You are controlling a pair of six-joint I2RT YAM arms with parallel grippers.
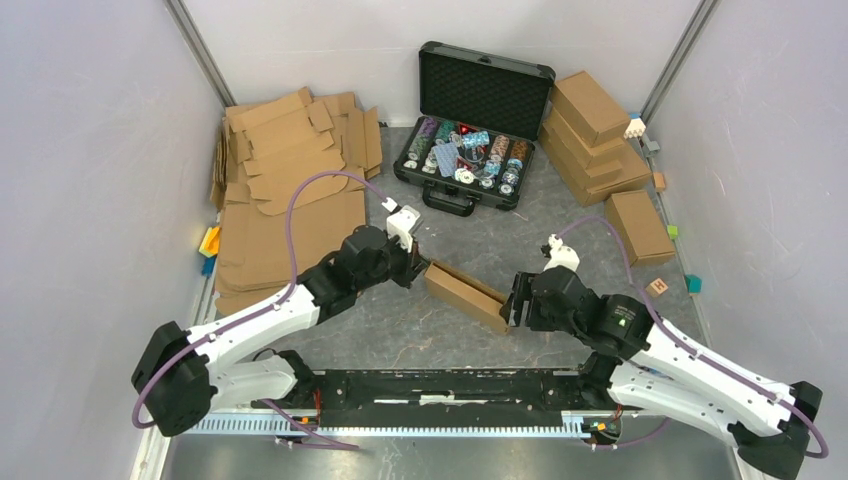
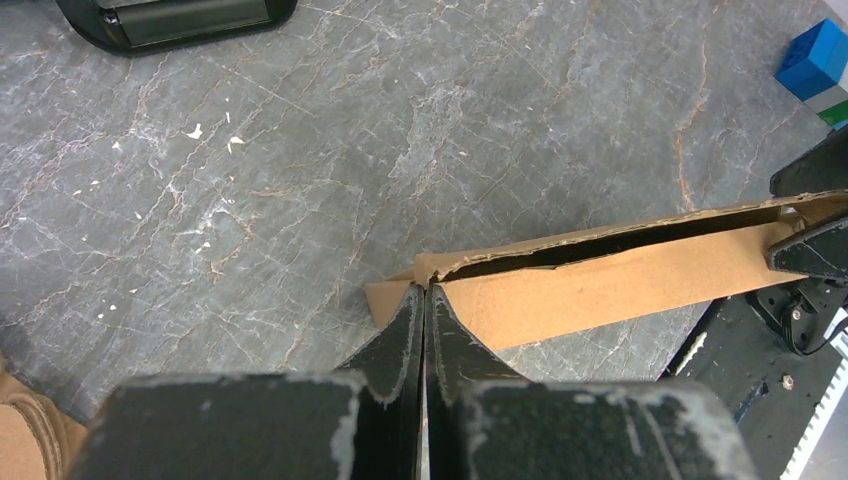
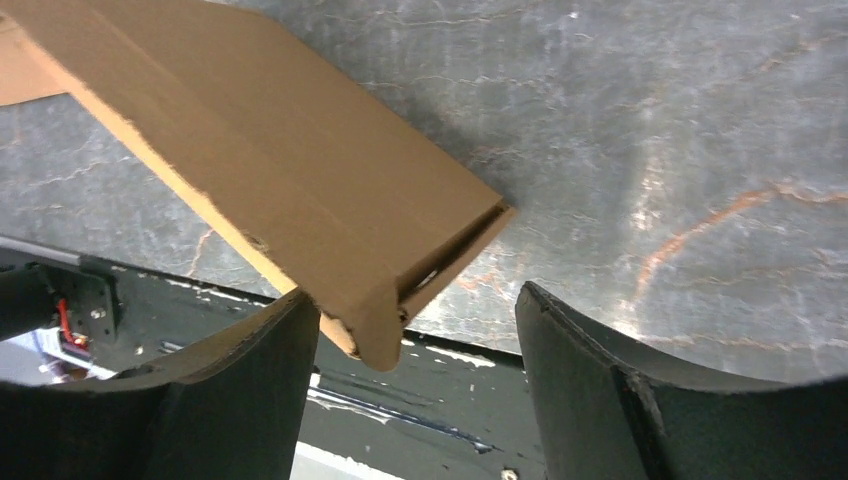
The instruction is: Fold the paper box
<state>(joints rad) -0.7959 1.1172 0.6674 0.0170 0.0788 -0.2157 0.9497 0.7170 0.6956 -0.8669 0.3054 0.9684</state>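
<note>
Two ends of the half-folded brown corrugated-cardboard paper box (image 1: 465,292), lying on the grey marbled table (image 1: 400,325), meet claws: the left gripper (image 2: 425,290) pinches one end's edge tight, the right gripper (image 3: 415,310) gapes around the other corner, contact unclear. The box's inside is mostly hidden; beyond stands an open black chip case (image 1: 470,130)

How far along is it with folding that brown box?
Mostly done: the paper box already stands as a shallow box shape. In hand: the left jaws are shut on one end, and the right jaws are open around the other corner. Left: the lid gapes along its edge, so it seems to need tucking.
</note>
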